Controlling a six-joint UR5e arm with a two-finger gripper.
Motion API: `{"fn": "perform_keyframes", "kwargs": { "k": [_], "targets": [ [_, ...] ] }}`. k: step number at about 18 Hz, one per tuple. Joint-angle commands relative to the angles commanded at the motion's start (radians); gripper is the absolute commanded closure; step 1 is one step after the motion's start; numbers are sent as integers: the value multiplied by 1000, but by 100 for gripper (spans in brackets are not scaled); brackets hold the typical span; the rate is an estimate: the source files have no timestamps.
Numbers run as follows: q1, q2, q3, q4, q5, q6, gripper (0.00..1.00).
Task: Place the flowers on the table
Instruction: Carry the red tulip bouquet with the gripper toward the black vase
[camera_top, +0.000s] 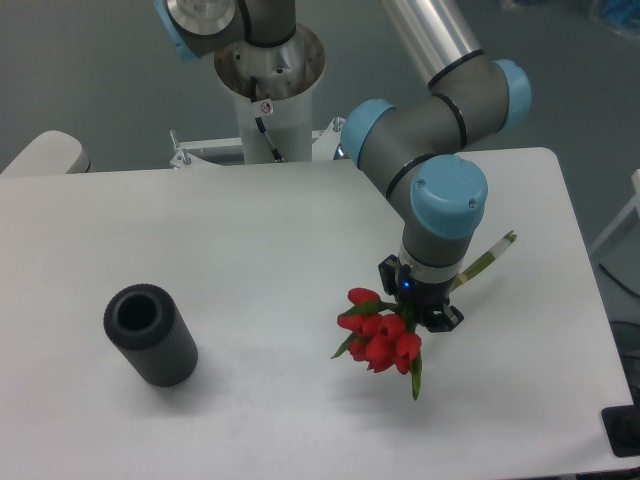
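Observation:
A bunch of red tulips, the flowers (381, 337), hangs over the white table (250, 250) at its right half, blooms toward the front and green stems (488, 256) running back to the right. My gripper (421, 306) points straight down onto the bunch just behind the blooms. Its fingers show below the wrist and clamp the stems. The flowers hang clear of the table.
A black ribbed cylinder (150, 335) stands on the table's front left. The arm's base column (268, 90) rises behind the far edge. The table's right edge runs close to the stem ends.

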Motion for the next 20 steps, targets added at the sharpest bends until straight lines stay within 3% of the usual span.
{"fn": "perform_keyframes", "kwargs": {
  "k": [7,10,20],
  "targets": [
    [-26,11,-21,-2,11,3,94],
    [-32,29,-58,-2,20,3,95],
    [-84,170,-333,49,51,110,92]
  ]
}}
